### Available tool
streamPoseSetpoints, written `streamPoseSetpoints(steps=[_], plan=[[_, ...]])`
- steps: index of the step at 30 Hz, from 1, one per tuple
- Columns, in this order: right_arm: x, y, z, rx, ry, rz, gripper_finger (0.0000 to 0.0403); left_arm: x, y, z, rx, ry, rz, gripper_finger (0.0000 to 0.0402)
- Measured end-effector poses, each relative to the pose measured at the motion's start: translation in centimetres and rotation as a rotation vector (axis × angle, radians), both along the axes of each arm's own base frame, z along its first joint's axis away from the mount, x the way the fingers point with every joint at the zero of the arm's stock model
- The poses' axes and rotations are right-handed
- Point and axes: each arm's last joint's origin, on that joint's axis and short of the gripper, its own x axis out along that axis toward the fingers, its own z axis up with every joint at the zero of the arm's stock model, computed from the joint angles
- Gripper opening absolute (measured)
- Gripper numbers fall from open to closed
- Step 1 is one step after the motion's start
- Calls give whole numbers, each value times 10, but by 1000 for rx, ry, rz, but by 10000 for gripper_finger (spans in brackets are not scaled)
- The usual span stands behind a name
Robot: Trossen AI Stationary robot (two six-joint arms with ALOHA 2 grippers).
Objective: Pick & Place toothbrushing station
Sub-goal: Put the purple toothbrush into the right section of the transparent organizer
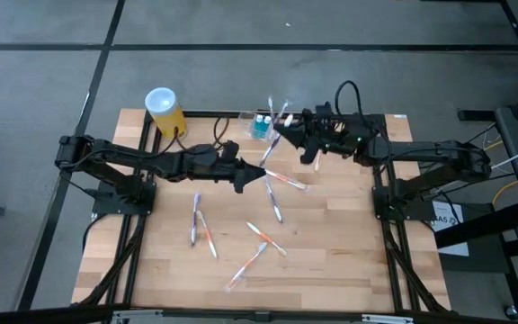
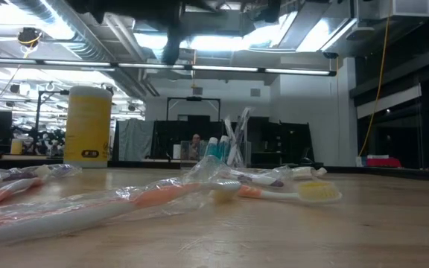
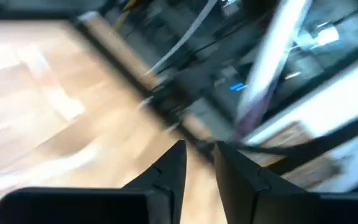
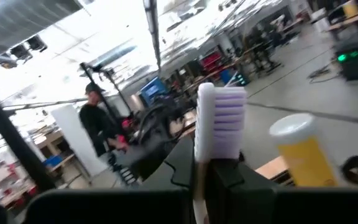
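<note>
Looking down, you see the right gripper (image 1: 288,135) clamped on a purple toothbrush (image 4: 219,121) beside the clear toothbrushing station (image 1: 261,124) at the table's far edge; the left gripper (image 1: 252,177), nearly closed, holds nothing at mid-table.

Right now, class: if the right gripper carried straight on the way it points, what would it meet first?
The right gripper, shut on a purple-bristled toothbrush, points across the table's back edge. Likely first: the clear plastic holder with upright brushes. Beyond stands the yellow cylindrical canister. Depth is uncertain.
</note>
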Motion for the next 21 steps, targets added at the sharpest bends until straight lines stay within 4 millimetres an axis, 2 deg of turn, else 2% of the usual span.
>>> streamPoseSetpoints(steps=[5,7,12,15,21], plan=[[-11,-24,5,-25,0,-38,13,-14,6,-2,14,129,69,105],[-16,-36,3,-40,41,-87,13,-18,5,3,36,124,69,114],[-22,-70,-9,-76,153,-151,13,-38,-2,24,97,74,86,130],[-24,-89,-20,-97,220,-165,13,-54,-11,42,191,23,108,134],[-28,-130,-44,-115,327,-193,13,-107,-29,84,350,-128,228,128]])
